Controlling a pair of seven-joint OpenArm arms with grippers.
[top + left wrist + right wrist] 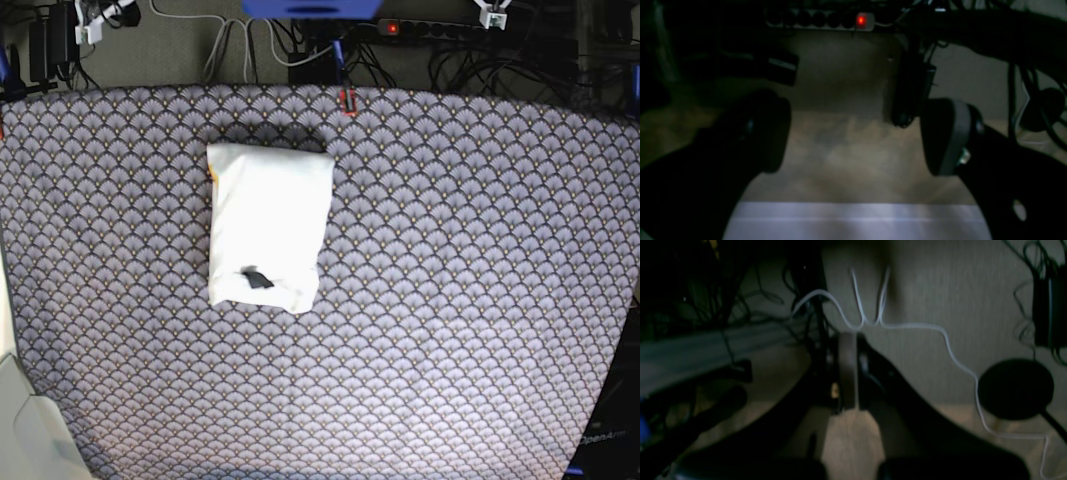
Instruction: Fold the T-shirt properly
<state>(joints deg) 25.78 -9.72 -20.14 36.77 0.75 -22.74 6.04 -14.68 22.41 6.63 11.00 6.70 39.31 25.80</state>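
Observation:
The T-shirt (265,225) lies folded into a compact white rectangle on the patterned table cover (480,260), left of centre towards the back, plain side up. A small dark mark (255,278) shows near its front edge. Only the tips of both grippers appear in the base view, at the top edge. In the left wrist view, my left gripper (853,140) is open and empty, its fingers (943,136) wide apart above the floor beyond a pale table edge (857,220). In the right wrist view, my right gripper (846,373) has its fingers pressed together with nothing between them, off the table over the floor.
A power strip with a red light (860,20) lies on the floor behind the table and also shows in the base view (390,27). A white cable (907,326) and a round black base (1015,388) lie below the right gripper. Tangled cables (480,50) run behind the table.

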